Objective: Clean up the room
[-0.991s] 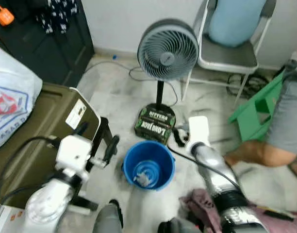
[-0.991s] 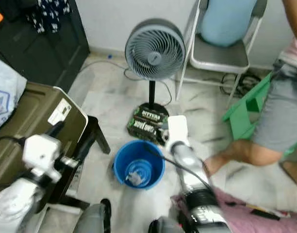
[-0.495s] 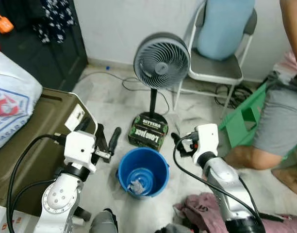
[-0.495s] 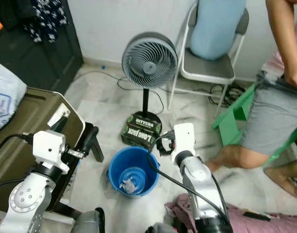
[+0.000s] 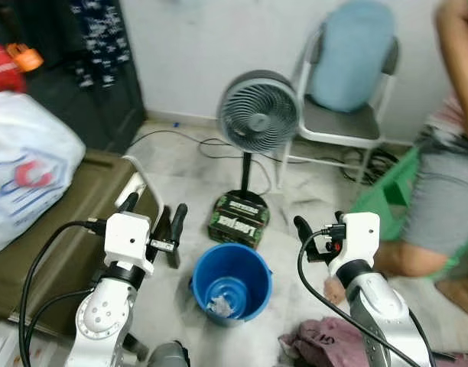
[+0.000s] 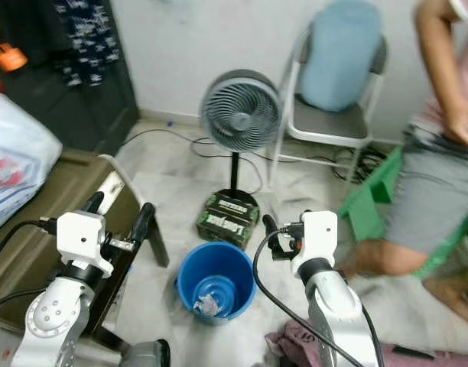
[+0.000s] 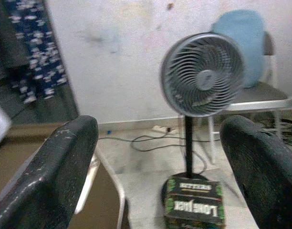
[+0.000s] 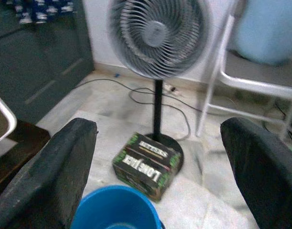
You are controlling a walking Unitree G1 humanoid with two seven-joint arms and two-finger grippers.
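A blue bucket [image 5: 232, 281] stands on the marble floor between my two arms, with a crumpled white scrap [image 5: 219, 306] at its bottom. My left gripper [image 5: 152, 218] is held left of the bucket, open and holding nothing. My right gripper [image 5: 318, 226] hovers to the bucket's right, also open and holding nothing. In the right wrist view the bucket's rim [image 8: 117, 210] lies below the spread fingers [image 8: 50, 176]. A pink cloth [image 5: 326, 345] lies crumpled on the floor under my right arm.
A standing fan [image 5: 258, 115] with a green-black box [image 5: 238, 218] on its base stands just beyond the bucket. Behind it is a folding chair [image 5: 345, 126]. A person [image 5: 448, 206] and a green stool [image 5: 387, 191] are at the right. An olive case [image 5: 58, 229] and a white bag [image 5: 27, 168] are at the left.
The camera has tilted up a little. My right arm has drawn back and to the right, away from above the bucket. The left gripper has stayed about where it was.
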